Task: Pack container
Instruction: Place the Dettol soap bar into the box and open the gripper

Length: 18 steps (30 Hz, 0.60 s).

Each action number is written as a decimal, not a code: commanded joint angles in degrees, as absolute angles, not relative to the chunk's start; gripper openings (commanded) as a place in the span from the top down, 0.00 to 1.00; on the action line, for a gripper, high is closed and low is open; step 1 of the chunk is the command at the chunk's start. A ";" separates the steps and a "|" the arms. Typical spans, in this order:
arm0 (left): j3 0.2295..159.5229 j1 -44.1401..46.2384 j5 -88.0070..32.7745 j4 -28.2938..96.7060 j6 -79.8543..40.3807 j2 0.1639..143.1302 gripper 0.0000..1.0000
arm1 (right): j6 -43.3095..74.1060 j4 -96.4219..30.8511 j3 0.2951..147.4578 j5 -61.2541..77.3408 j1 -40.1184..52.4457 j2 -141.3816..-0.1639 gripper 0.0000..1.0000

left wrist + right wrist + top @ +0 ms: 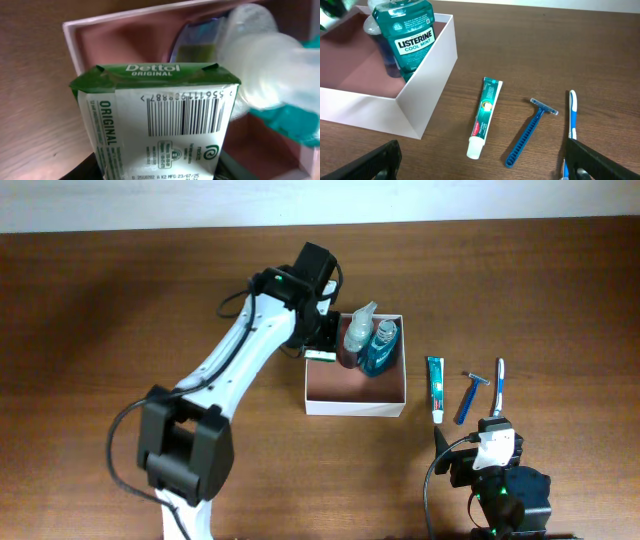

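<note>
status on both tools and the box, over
Left tool shut on soap, at left rim of box. Right tool open, empty. Box holds mouthwash, spray bottle. Toothpaste, razor, toothbrush outside.

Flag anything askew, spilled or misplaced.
Nothing spilled or damaged. The Dettol soap box, gripped by the left tool, hangs at the container's left wall, not yet inside. The toothpaste, razor and toothbrush lie outside on the table.

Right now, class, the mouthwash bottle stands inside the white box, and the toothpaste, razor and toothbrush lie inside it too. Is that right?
Not quite. The Listerine mouthwash bottle does stand inside the white box, but the toothpaste, razor and toothbrush lie outside it, on the table beside the box. The right wrist view shows this plainly.
</note>
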<state>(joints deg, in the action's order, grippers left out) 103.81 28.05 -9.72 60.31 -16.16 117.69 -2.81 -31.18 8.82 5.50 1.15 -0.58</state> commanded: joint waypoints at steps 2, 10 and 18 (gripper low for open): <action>104.09 27.83 -11.35 59.13 -17.15 117.64 0.42 | -2.50 -31.03 8.45 5.58 0.73 -0.25 0.01; 107.22 24.75 -17.52 62.96 -17.32 117.62 0.16 | -2.50 -31.03 8.45 5.58 0.73 -0.25 0.01; 124.25 17.65 -17.69 80.88 -12.40 117.49 0.01 | -2.50 -31.03 8.45 5.58 0.73 -0.25 0.01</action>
